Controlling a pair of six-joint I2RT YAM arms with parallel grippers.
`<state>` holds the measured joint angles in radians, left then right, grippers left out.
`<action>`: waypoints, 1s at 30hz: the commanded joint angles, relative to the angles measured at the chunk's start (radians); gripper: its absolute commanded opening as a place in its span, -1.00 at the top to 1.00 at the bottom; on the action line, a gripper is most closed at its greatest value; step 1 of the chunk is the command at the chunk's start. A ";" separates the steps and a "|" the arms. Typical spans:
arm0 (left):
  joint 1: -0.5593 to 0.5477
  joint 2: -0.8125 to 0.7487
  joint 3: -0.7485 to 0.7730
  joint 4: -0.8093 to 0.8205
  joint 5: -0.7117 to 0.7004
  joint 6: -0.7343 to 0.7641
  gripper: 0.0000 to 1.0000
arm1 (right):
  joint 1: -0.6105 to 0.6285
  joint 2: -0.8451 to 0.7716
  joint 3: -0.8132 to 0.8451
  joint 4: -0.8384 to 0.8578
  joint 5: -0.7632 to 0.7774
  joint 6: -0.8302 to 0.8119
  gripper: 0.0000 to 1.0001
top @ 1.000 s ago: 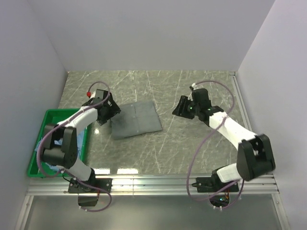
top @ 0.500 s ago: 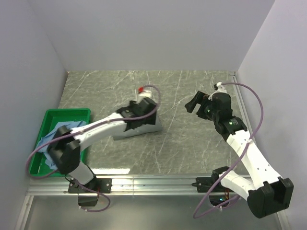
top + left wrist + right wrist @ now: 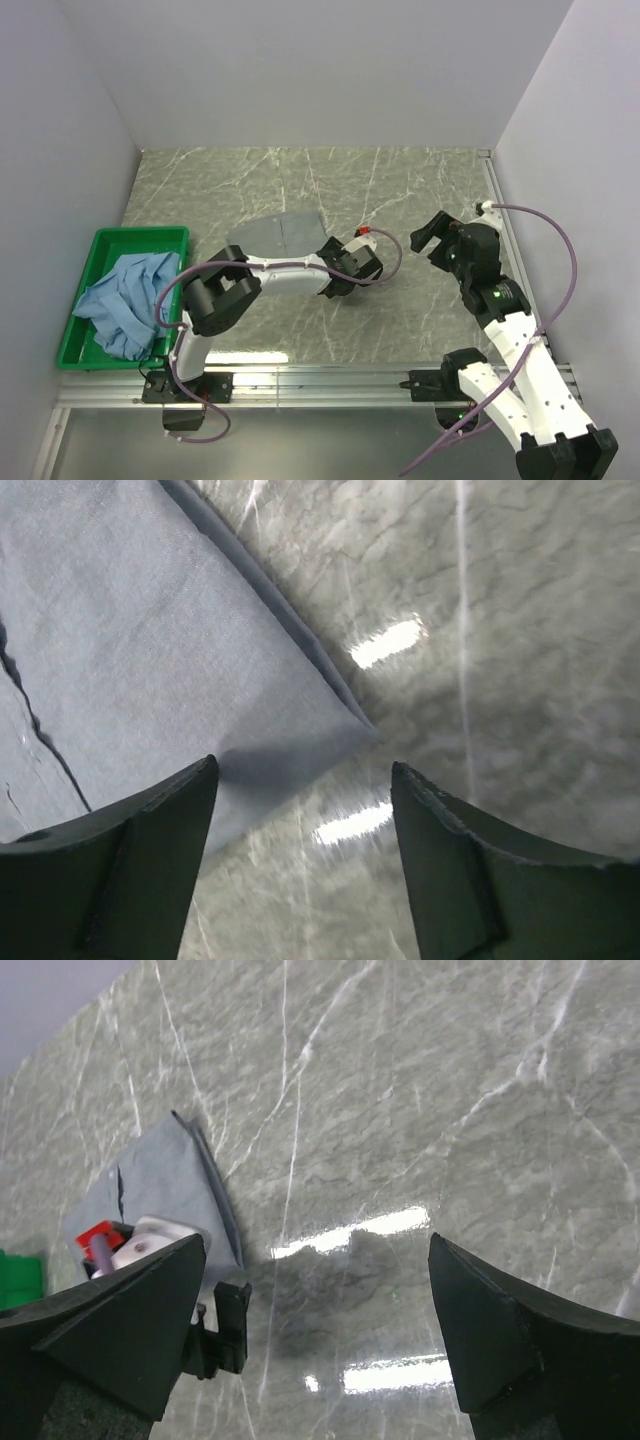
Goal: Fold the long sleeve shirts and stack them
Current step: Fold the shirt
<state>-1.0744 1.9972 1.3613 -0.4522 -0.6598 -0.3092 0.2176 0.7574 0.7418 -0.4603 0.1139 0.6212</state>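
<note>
Grey marble tabletop (image 3: 300, 180), white walls (image 3: 320, 70), folded grey-green shirt (image 3: 278, 232), L claw (image 3: 302, 772), R claw (image 3: 318, 1244) both spread

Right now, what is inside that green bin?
A crumpled light blue shirt fills most of the green bin. Anything beneath the cloth is covered.

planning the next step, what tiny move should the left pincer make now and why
Probably lower the left pincer and close on the corner of the folded grey-green shirt. In the wrist view its fingers stand open with that corner between them, gripping nothing. The blue shirt lies bunched in the green bin.
</note>
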 commanded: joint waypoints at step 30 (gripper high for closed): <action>0.068 -0.250 -0.224 0.168 0.101 -0.105 0.99 | -0.063 0.621 -0.128 0.589 -0.646 0.310 -0.95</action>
<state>-1.0122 1.8214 1.1599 -0.3264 -0.6262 -0.3679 0.1444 1.2987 0.5972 -0.0608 -0.3862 0.8509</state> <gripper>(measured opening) 0.028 0.974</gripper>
